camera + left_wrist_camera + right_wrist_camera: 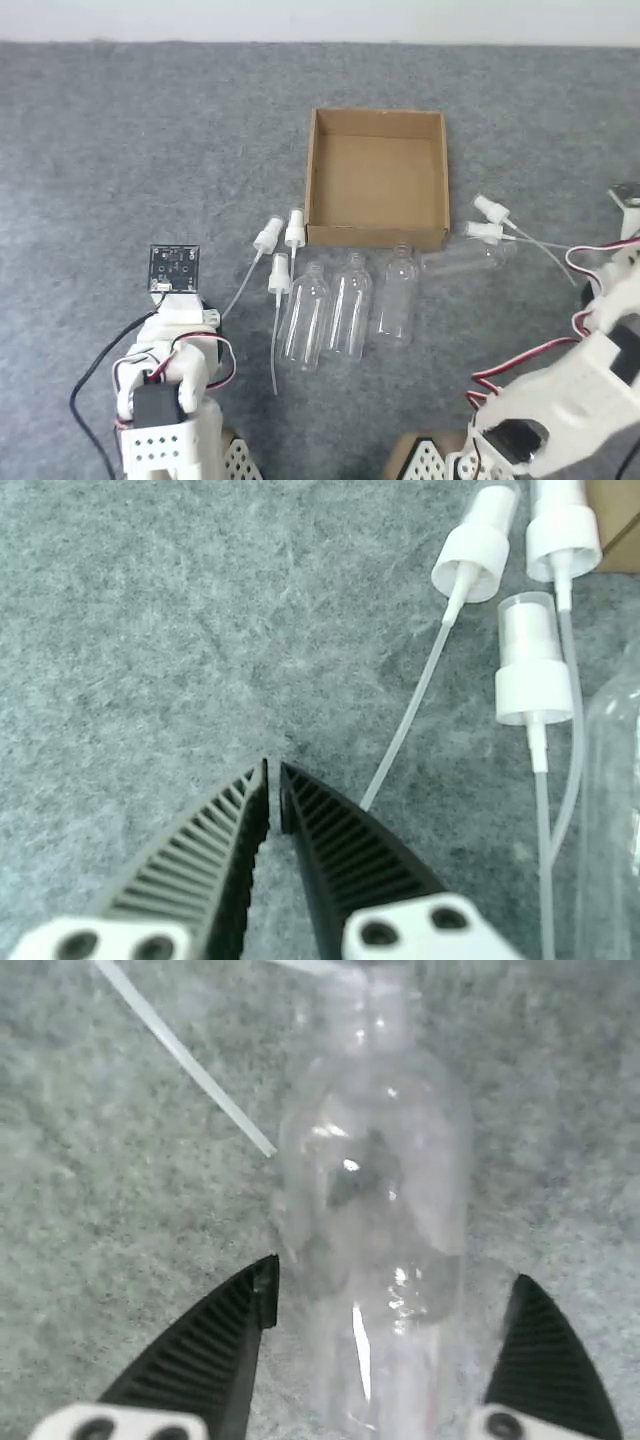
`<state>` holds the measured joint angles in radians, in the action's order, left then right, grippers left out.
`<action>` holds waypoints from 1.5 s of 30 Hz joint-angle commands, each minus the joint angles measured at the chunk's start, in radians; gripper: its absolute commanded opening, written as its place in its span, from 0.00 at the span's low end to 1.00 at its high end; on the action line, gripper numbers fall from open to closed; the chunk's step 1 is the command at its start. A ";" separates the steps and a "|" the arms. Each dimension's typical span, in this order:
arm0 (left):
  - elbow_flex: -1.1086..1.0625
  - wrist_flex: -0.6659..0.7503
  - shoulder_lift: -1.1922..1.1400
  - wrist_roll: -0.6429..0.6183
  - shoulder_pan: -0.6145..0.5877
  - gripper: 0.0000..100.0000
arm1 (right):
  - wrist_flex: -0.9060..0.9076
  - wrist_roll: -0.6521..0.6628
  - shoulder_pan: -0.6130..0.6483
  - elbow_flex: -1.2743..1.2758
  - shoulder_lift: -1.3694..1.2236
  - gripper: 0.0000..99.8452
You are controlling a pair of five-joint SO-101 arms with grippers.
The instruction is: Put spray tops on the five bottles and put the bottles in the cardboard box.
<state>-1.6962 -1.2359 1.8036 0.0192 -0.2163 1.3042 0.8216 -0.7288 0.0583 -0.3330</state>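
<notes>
High view gives me the box on grey felt. Three bottles lie before its front wall, a fourth bottle sideways, and tops loose on either side. My left gripper is pinched closed on nothing. My right gripper is spread wide, a bottle between its fingers.

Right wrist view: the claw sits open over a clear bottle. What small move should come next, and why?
Probably shut the right claw on the bottle. Its fingers stand apart on either side of the bottle's body, which lies on the grey felt, so a grip looks lined up; it must be held before a spray top can go on.
</notes>
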 commanded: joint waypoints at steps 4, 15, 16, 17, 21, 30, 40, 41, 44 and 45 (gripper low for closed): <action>0.012 0.025 0.000 0.006 -0.003 0.01 | 0.048 0.009 0.127 -0.132 0.122 0.32; 0.012 0.025 0.000 0.006 -0.003 0.01 | 0.082 0.015 0.140 -0.384 -0.122 0.23; 0.012 0.025 0.000 0.006 -0.003 0.01 | 0.091 0.017 0.134 -0.400 -0.143 0.23; 0.012 0.025 0.000 0.006 -0.003 0.01 | 0.105 0.020 0.131 -0.416 -0.163 0.23; 0.012 0.025 0.000 0.006 -0.003 0.01 | 0.159 0.071 0.105 -0.446 -0.202 0.23; 0.012 0.025 0.000 0.006 -0.003 0.01 | 0.156 0.081 0.059 -0.442 -0.211 0.27; 0.012 0.025 0.000 0.006 -0.003 0.01 | 0.153 0.072 0.081 -0.439 -0.275 0.19; 0.012 0.025 0.000 0.006 -0.003 0.01 | 0.153 0.072 0.081 -0.448 -0.286 0.17; 0.012 0.025 0.000 0.006 -0.003 0.01 | 0.156 0.072 0.073 -0.476 -0.308 0.10; 0.012 0.025 0.000 0.006 -0.003 0.01 | 0.159 0.072 0.073 -0.479 -0.308 0.07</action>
<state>-1.6962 -1.2359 1.8036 0.0192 -0.2163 1.4530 0.8892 -0.6598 -0.3483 -0.6552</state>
